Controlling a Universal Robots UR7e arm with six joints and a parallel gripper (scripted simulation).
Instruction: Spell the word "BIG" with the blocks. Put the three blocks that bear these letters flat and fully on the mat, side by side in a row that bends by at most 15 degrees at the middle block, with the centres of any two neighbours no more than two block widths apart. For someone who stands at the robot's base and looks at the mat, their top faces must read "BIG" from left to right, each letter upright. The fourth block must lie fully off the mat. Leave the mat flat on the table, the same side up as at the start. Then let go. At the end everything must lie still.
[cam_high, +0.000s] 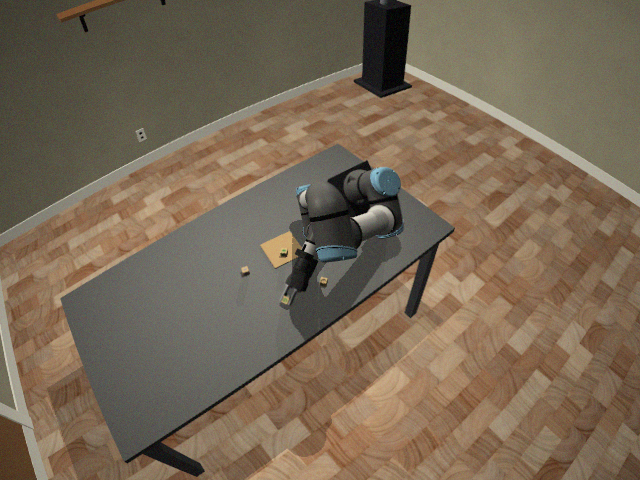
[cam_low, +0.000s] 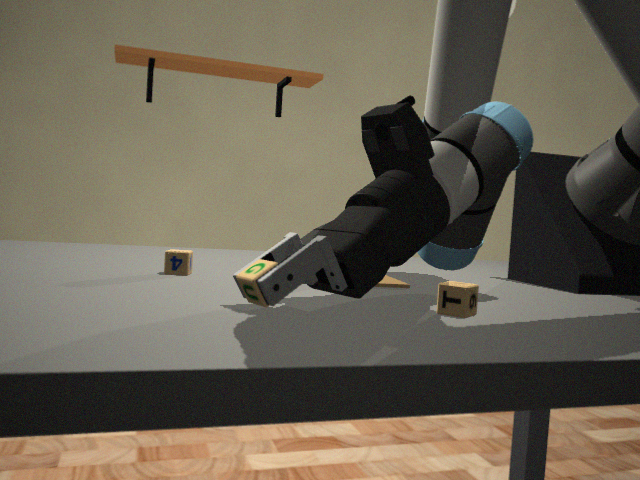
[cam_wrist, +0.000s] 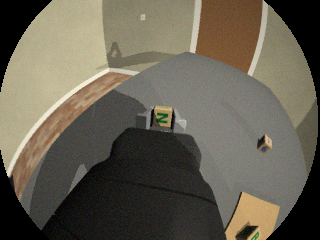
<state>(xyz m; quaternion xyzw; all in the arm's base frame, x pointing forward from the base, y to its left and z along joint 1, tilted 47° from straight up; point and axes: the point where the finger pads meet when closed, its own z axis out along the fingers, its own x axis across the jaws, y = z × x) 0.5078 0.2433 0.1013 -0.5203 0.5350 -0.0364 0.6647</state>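
Note:
My gripper (cam_high: 286, 298) (cam_low: 256, 282) (cam_wrist: 163, 114) is shut on the G block (cam_high: 284, 300) (cam_low: 249, 287) (cam_wrist: 162, 116), tilted and low over the table beyond the mat. Its green G slants upward in the exterior view, with a U on the end face; a green N faces the wrist camera. The B block (cam_high: 283, 252) (cam_wrist: 255, 235) sits on the tan mat (cam_high: 270, 248) (cam_low: 393, 282) (cam_wrist: 250, 206). A block with a blue 4 (cam_high: 245, 270) (cam_low: 177, 262) (cam_wrist: 265, 144) and a block with a black T and 9 (cam_high: 323, 281) (cam_low: 457, 300) lie off the mat; their top faces are unreadable.
The grey table (cam_high: 170, 320) (cam_low: 103, 330) carries everything. Its near long edge lies in front of the T block. The arm (cam_high: 330, 211) (cam_low: 398, 217) reaches over part of the mat and hides the B block in the exterior view.

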